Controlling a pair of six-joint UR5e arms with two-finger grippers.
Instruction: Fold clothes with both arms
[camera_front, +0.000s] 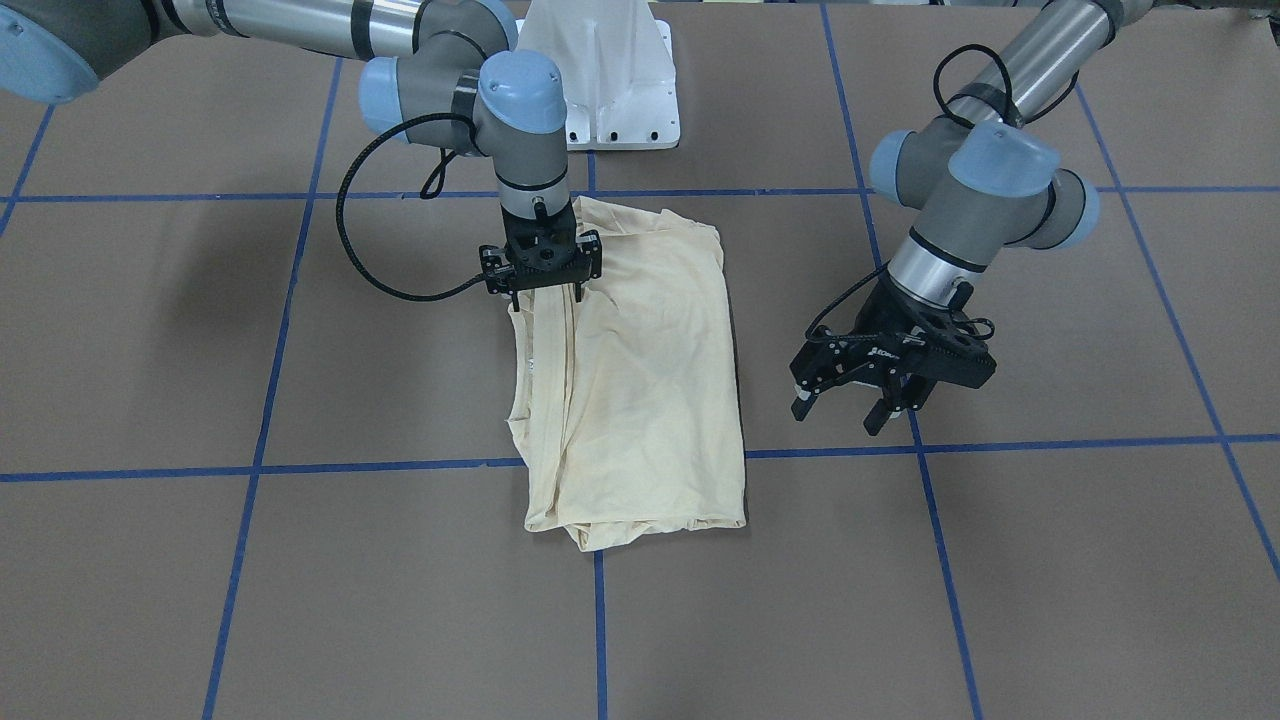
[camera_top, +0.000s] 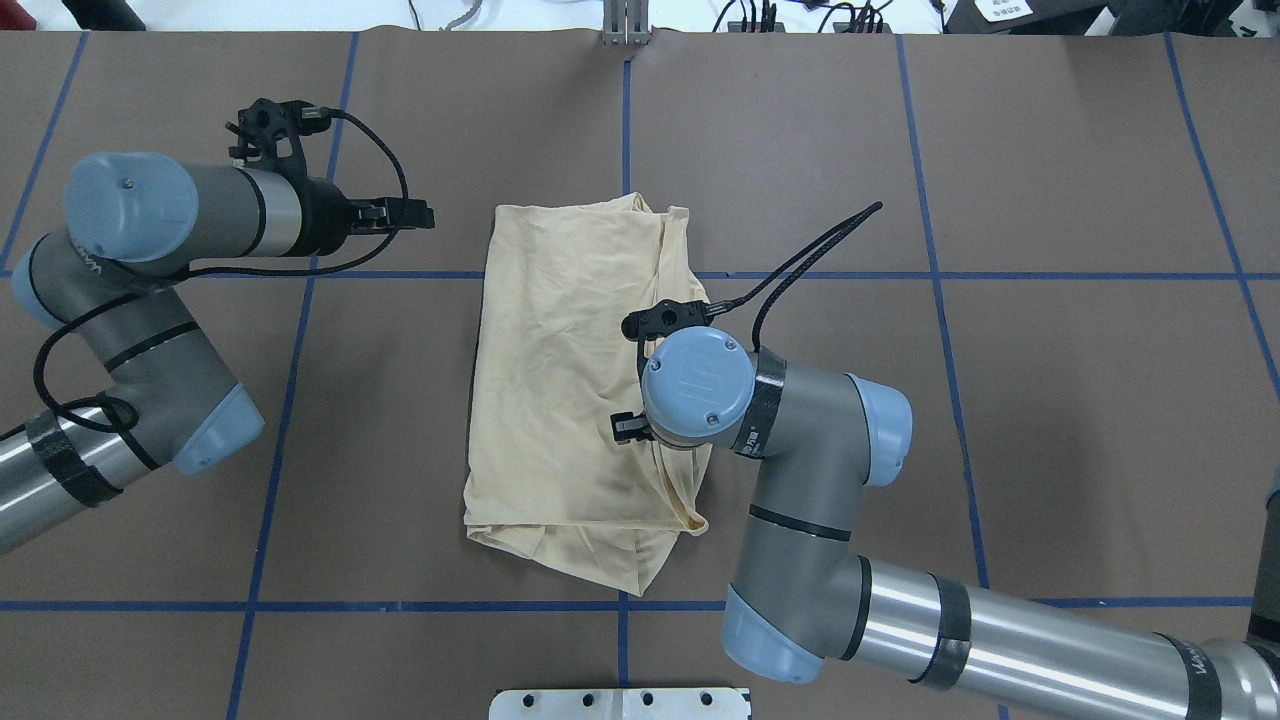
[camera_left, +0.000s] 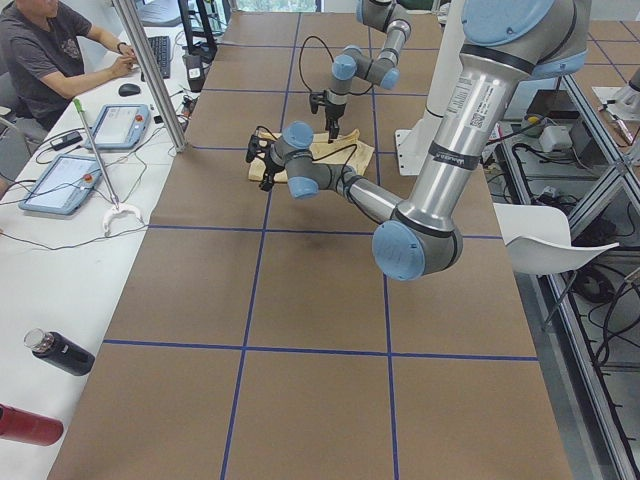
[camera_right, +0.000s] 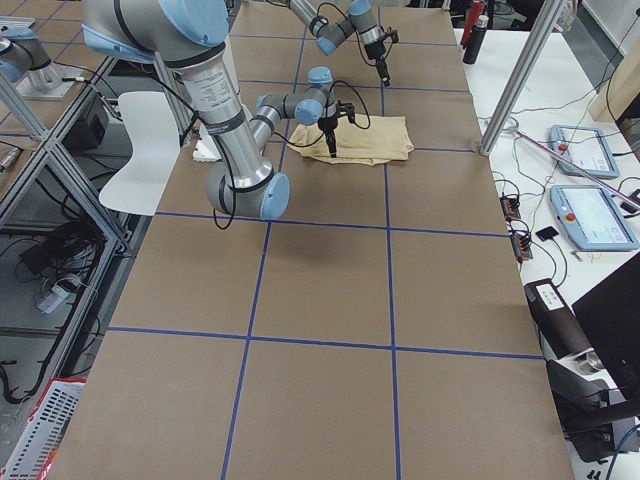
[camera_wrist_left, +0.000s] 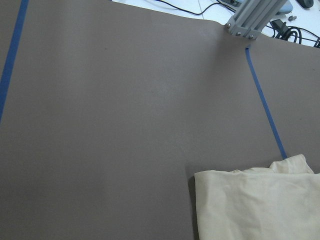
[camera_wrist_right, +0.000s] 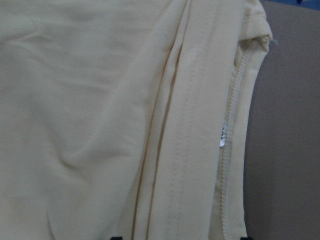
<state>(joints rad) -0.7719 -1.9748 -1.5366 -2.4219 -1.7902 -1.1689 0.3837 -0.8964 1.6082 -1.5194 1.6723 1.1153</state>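
The pale cream-yellow shirt (camera_front: 640, 380) lies folded into a tall rectangle at the table's middle, its print hidden. It also shows in the overhead view (camera_top: 570, 380) and the left wrist view (camera_wrist_left: 255, 205). My right gripper (camera_front: 547, 297) points straight down, open, its fingers straddling the shirt's layered edge near the robot. The right wrist view shows the seams and small white label (camera_wrist_right: 222, 137), with the fingertips (camera_wrist_right: 116, 238) at the bottom edge. My left gripper (camera_front: 838, 412) is open and empty, hovering over bare table beside the shirt, apart from it (camera_top: 415, 213).
The white pedestal base (camera_front: 610, 80) stands at the robot's edge of the table. Blue tape lines (camera_front: 600, 630) grid the brown surface. An aluminium post (camera_wrist_left: 247, 20) stands at the far edge. An operator (camera_left: 50, 50) sits at a side desk.
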